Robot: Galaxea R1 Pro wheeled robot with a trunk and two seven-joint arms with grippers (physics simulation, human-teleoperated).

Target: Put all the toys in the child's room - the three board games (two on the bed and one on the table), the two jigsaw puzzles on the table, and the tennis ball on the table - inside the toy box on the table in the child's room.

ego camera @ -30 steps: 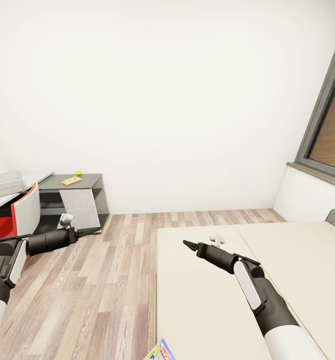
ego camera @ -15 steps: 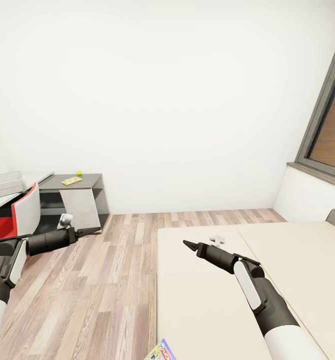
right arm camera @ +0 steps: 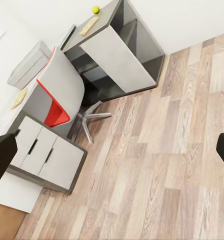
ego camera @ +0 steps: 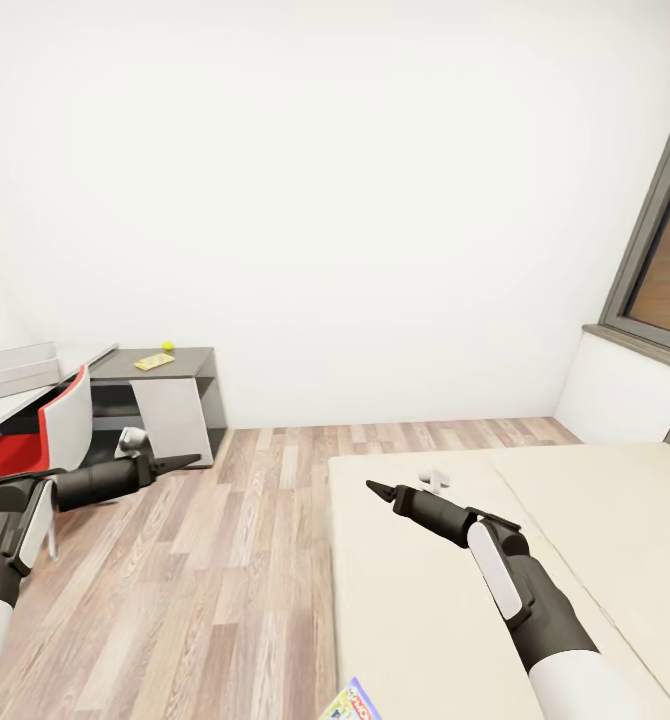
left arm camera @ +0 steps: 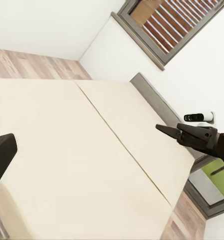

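Note:
The table's dark grey wing (ego camera: 180, 357) stands against the far wall at the left. On it lie the tennis ball (ego camera: 167, 346) (right arm camera: 95, 9) and a flat yellow toy (ego camera: 154, 361) (right arm camera: 89, 25), too small to name. The toy box (ego camera: 15, 362) (right arm camera: 29, 62) sits on the light grey wing. One board game's corner (ego camera: 353, 703) pokes in at the bed's (ego camera: 425, 620) near edge. My left gripper (ego camera: 180, 462) hovers open over the floor. My right gripper (ego camera: 375, 489) is open above the bed, empty. In the right wrist view, its fingers (right arm camera: 0, 155) stand wide apart.
A red and white chair (ego camera: 63, 430) stands between the table's wings, by white drawers (right arm camera: 46, 155). Two flat yellowish boards (right arm camera: 20, 97) lie on the light wing. A small white cross-shaped shape over the bed is part of my right arm. Wood floor (ego camera: 235, 560) separates bed and table; a window (ego camera: 665, 270) is at right.
The whole picture has slid slightly to the right, so the camera has turned a little left. Both arms hold the same pose, and nothing in the room has moved.

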